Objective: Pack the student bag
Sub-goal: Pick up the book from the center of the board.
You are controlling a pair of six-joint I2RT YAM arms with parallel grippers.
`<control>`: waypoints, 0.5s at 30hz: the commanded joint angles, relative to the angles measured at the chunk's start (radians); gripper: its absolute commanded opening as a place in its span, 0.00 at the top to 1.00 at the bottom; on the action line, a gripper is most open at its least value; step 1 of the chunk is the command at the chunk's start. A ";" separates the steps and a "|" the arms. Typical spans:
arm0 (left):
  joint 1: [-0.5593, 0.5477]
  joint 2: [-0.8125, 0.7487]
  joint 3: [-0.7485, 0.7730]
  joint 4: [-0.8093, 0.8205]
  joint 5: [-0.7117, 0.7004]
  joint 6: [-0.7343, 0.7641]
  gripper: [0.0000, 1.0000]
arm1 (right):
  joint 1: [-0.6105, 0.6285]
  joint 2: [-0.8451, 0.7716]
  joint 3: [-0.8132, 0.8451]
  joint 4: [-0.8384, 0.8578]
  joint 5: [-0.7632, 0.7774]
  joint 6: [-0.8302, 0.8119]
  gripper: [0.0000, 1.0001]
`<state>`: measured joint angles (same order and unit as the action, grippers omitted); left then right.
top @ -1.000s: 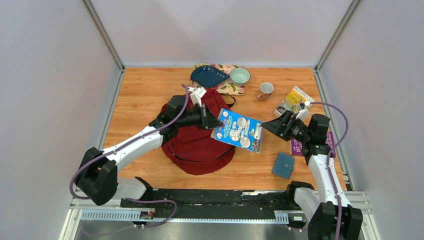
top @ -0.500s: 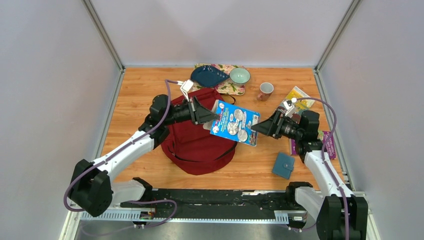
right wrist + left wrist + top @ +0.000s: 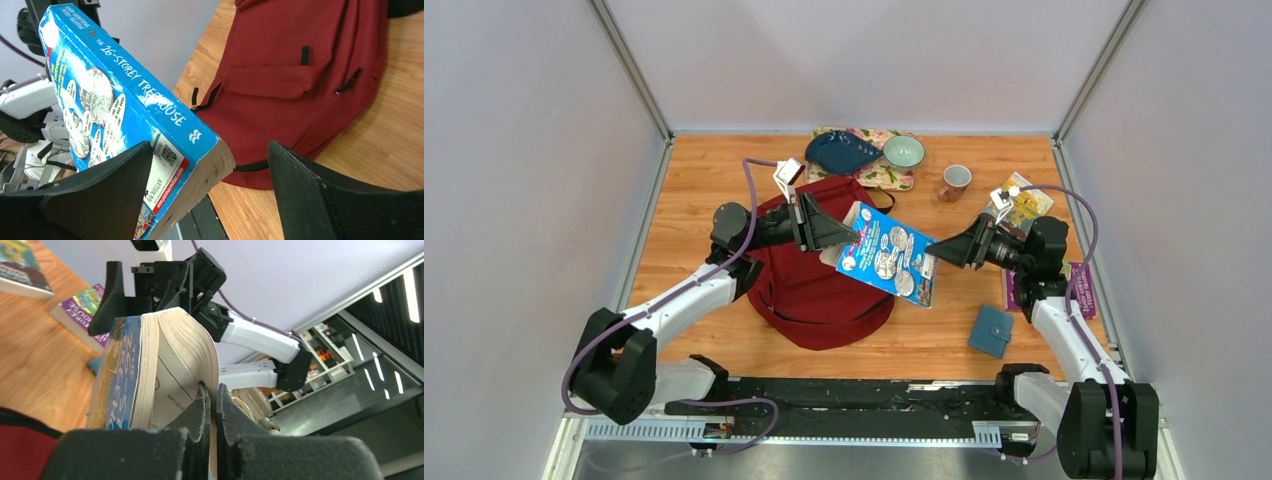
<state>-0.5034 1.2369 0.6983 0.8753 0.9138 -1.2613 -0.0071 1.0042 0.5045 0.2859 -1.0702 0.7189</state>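
Wood tbl [image 3: 704, 180], student bag [image 3: 809, 290] near-far, top far

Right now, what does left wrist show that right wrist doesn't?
Left wrist only: left gripper pinching the book's outermost leaves, page edges fanned; purple book on the table. Right wrist only: spine title, barcode, student bag's front pocket, right gripper open around the book's corner. Both: the book and red bag fabric.

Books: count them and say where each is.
3. A blue book, held up by the left gripper over the student bag; a yellow book at the far right; a purple book nearer, partly hidden by the right arm.
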 commanded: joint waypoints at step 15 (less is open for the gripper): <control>0.009 0.049 0.007 0.393 0.060 -0.179 1.00 | 0.151 0.071 -0.003 0.414 -0.140 0.197 0.16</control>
<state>-0.4953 1.3148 0.6983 1.1503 0.9977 -1.4418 0.1364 1.0729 0.5095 0.5537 -1.1534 0.8459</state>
